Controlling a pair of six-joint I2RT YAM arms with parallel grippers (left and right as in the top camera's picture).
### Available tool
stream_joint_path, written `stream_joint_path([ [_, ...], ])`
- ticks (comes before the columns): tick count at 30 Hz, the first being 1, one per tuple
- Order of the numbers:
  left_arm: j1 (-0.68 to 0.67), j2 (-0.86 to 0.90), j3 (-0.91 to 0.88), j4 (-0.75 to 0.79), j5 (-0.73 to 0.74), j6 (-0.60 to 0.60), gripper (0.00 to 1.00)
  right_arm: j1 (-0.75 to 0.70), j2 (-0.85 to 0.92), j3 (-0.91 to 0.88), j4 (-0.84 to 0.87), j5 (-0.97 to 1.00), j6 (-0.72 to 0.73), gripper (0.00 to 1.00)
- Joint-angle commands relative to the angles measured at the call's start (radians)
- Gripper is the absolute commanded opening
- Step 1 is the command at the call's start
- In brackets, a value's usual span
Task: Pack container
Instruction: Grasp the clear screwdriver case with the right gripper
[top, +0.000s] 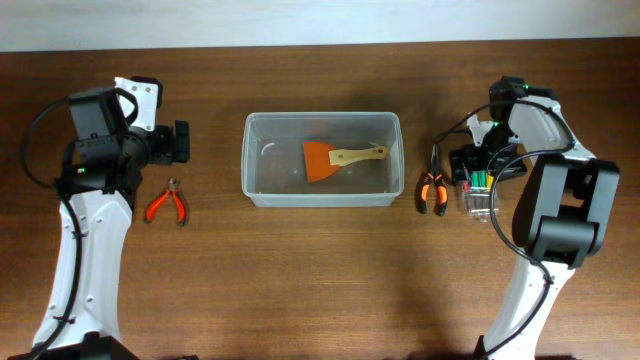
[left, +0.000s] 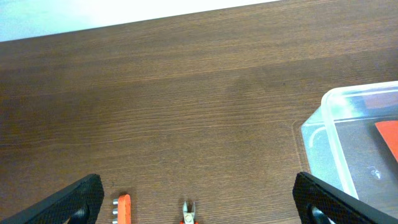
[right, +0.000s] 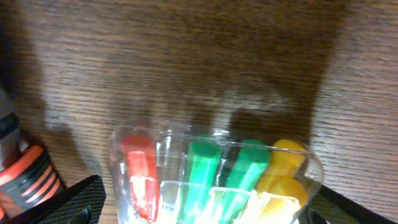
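The container (top: 320, 116) sits at the middle of the table (top: 320, 280), long side across, with an orange scraper (top: 322, 160) lying flat inside it, wooden handle toward the right arm. Neither gripper touches it.

The left gripper (top: 181, 142) hangs well to the container's left, pointing at it. In the left wrist view its fingers (left: 78, 200) are spread wide with small things on the table showing between them at the bottom edge, and the container's rounded corner (left: 323, 118) lies ahead, just inside the line of the far finger. Red pliers (top: 167, 204) lie on the table just below that gripper.

On the container's other side, orange pliers (top: 432, 191) lie near its right wall. Just past them the right gripper (top: 480, 172) is low over a small clear case (top: 479, 201). In the right wrist view its fingers (right: 71, 202) are spread to either side of the case (right: 214, 180), which holds red, green and yellow bits. Whether they press on its walls cannot be told.
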Motion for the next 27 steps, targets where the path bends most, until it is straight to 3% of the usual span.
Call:
stream_joint_path([
  [1,0.003,0.009,0.020,0.000,0.014,0.009,0.99,0.002,0.023,-0.043,-0.005,0.022,0.019,0.94],
  [13,0.003,0.009,0.020,0.000,0.014,0.009,0.99,-0.011,0.023,-0.043,-0.039,0.072,0.063,0.92],
  [27,0.003,0.009,0.020,0.000,0.014,0.009,0.99,-0.010,0.023,-0.043,0.006,0.068,0.014,0.80],
])
